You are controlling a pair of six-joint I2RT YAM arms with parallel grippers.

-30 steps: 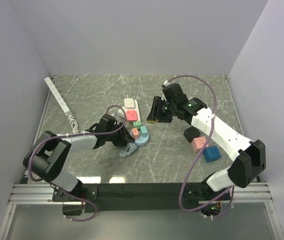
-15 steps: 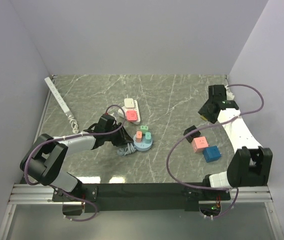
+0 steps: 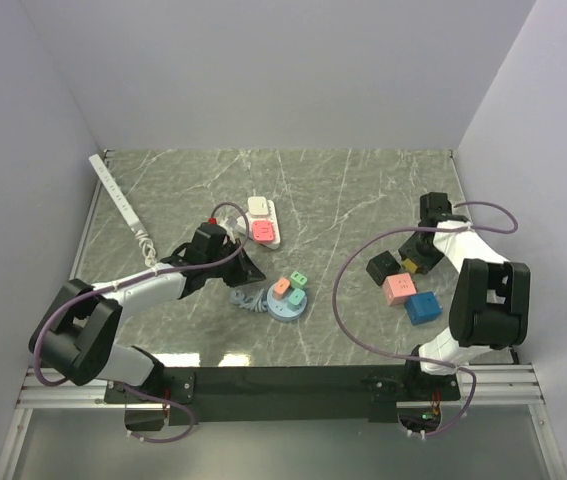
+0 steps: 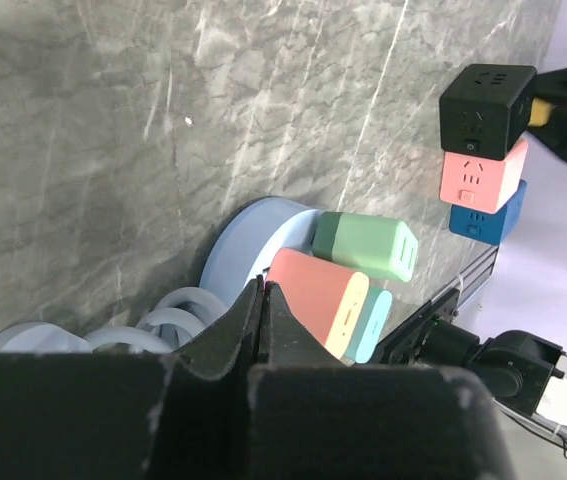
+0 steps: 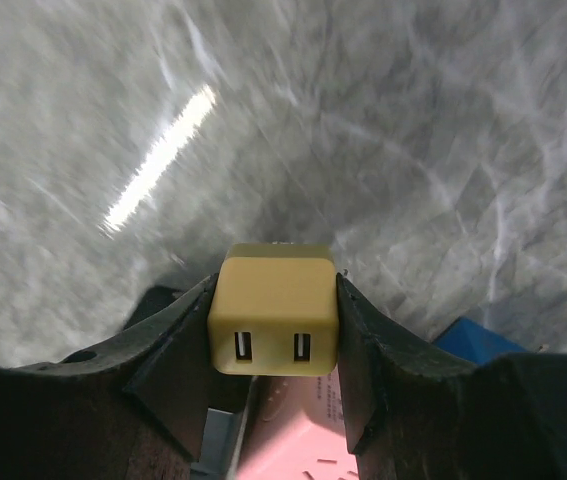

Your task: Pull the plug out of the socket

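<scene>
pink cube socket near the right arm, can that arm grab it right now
Probably not: the right gripper is close to the pink cube socket, but its jaws hold a yellow USB charger.

In the right wrist view the prongs of the yellow plug (image 5: 273, 310) cannot be made out, and the pink cube (image 5: 298, 440) runs off the bottom edge.

A grey marbled bench (image 3: 353, 190) inside pale walls. Along its left edge lies a long white power strip (image 3: 113, 190). Near the middle lies a short white power strip (image 3: 259, 207). Nearer the front rests a round pale-blue socket base (image 3: 287, 310), with a coiled grey cord (image 3: 251, 299) just beside it. On the right, a black cube (image 3: 381, 267), a pink cube (image 3: 399, 289) and a blue cube (image 3: 423, 307) lie close together in a slanting row.
</scene>
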